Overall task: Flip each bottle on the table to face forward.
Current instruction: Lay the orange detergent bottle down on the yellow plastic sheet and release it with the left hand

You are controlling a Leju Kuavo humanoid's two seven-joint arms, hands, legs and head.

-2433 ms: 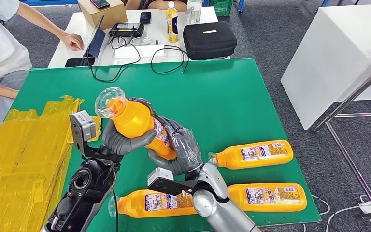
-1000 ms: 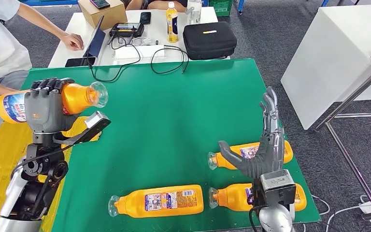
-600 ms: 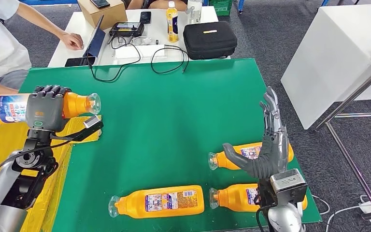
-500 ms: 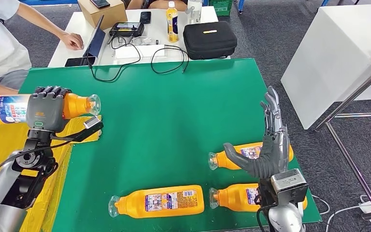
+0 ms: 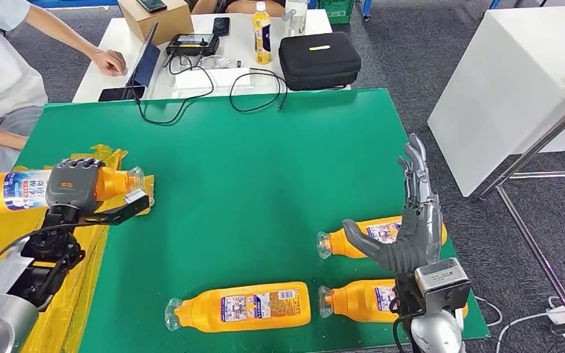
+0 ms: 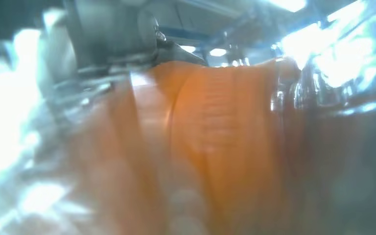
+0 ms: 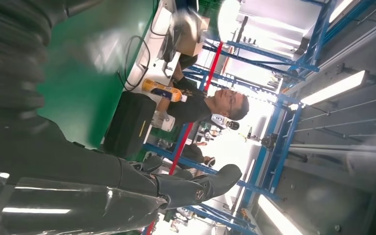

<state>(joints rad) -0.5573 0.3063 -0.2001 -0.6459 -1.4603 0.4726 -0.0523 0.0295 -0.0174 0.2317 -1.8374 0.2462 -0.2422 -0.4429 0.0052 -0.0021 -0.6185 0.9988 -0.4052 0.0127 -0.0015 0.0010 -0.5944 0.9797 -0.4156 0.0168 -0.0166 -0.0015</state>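
- Left hand point(image 5: 70, 184) wrapped around an orange bottle point(image 5: 22, 190), held lying sideways over the yellow sheets point(image 5: 29, 250) at the left edge of the green table point(image 5: 279, 162); clear cap end toward the table's middle, labelled base toward the person's sleeve point(image 5: 0, 66).
- Blurred orange surface of the held bottle point(image 6: 215, 142) close against the lens in the left wrist view; fingers too smeared to make out.
- Right hand point(image 5: 412, 220) raised upright above the near right part of the table, fingers stretched and apart, thumb out to the side, holding nothing.
- Dark fingers point(image 7: 191, 188) spread against ceiling lights and blue racking in the right wrist view.
- Upper right bottle point(image 5: 371, 235) lying flat just behind that hand, cap to the left, partly hidden by the palm.
- Lower right bottle point(image 5: 353, 300) lying near the table's front edge, cap to the left, partly behind the wrist.
- Front middle bottle point(image 5: 239, 307) lying flat with its label up, cap to the left, just beside the lower right one.
- Upright yellow drink bottle point(image 5: 263, 33), black case point(image 5: 318, 60), cables and a tablet point(image 5: 147, 59) on the white table behind.
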